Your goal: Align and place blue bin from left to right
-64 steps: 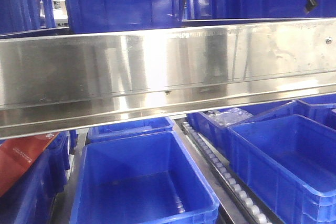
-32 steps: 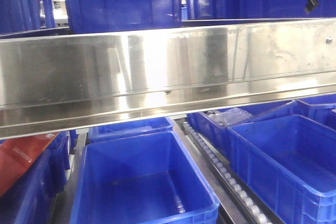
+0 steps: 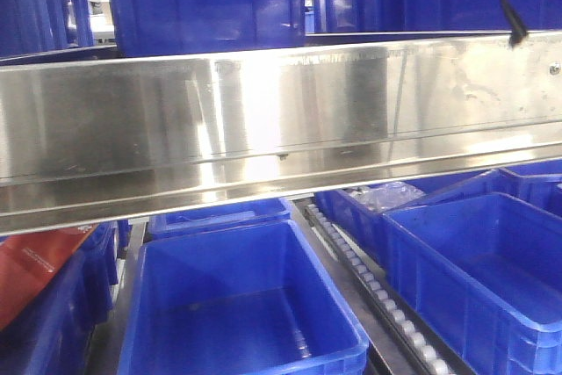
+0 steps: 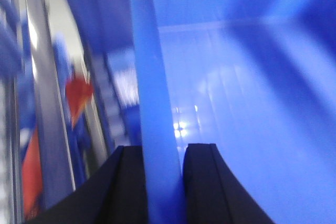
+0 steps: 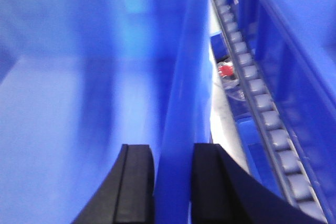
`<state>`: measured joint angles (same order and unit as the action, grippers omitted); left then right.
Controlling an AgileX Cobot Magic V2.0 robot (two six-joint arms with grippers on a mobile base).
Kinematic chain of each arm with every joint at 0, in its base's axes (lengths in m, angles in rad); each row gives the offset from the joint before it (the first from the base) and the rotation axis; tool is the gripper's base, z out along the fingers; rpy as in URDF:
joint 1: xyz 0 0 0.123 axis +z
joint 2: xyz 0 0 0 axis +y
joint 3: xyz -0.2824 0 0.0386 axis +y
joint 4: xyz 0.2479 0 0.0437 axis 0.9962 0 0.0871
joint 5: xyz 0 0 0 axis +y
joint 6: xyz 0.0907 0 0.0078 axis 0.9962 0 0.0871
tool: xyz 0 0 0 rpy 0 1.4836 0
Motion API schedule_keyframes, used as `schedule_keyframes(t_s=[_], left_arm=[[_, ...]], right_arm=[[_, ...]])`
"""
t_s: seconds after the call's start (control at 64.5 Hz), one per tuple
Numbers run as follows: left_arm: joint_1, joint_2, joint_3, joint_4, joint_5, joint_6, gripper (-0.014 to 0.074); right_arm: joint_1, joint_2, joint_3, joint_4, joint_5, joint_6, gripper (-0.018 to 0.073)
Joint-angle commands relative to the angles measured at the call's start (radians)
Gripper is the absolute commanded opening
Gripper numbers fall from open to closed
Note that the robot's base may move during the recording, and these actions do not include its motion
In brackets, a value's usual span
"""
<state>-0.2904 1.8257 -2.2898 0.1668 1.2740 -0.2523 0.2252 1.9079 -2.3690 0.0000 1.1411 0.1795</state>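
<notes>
Grippers pinch opposite walls of the blue bin (image 4: 220,77): left gripper (image 4: 164,153), right gripper (image 5: 173,153). Uneven pull could tilt it against the steel rail (image 3: 281,120).

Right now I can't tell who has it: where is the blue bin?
The blue bin is held by both pincers: left pincer straddles its left wall, right pincer its right wall, beside the roller track.
</notes>
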Motion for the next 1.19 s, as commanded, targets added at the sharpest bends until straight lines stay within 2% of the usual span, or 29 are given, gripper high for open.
schedule_keyframes(t_s=[0.0,0.45,0.574,0.698,0.822,0.93,1.179], left_arm=[[-0.007,-0.012,-0.017,-0.015,-0.053,-0.010,-0.0016],[-0.007,0.085,-0.017,0.006,-0.053,-0.040,-0.0016],[-0.007,0.092,-0.017,0.023,-0.053,-0.040,-0.0003],[-0.007,0.096,-0.017,0.027,-0.053,-0.040,0.0139],[-0.007,0.096,-0.017,0.042,-0.053,-0.040,0.0405],[-0.007,0.096,-0.017,0.045,-0.053,-0.040,0.0611],[-0.007,0.034,-0.017,0.036,-0.053,-0.034,0.0602]], right_arm=[[-0.007,0.004,-0.013,0.000,-0.143,-0.048,-0.0070],[-0.056,0.125,-0.013,0.000,-0.228,-0.071,-0.0062],[-0.056,0.139,-0.013,0.000,-0.228,-0.087,0.0055],[-0.056,0.143,-0.013,0.000,-0.228,-0.087,0.0274],[-0.056,0.143,-0.013,0.000,-0.228,-0.087,0.0472],[-0.056,0.136,-0.013,0.000,-0.216,-0.087,0.0545],[-0.056,0.072,-0.013,0.000,-0.164,-0.087,0.0549]])
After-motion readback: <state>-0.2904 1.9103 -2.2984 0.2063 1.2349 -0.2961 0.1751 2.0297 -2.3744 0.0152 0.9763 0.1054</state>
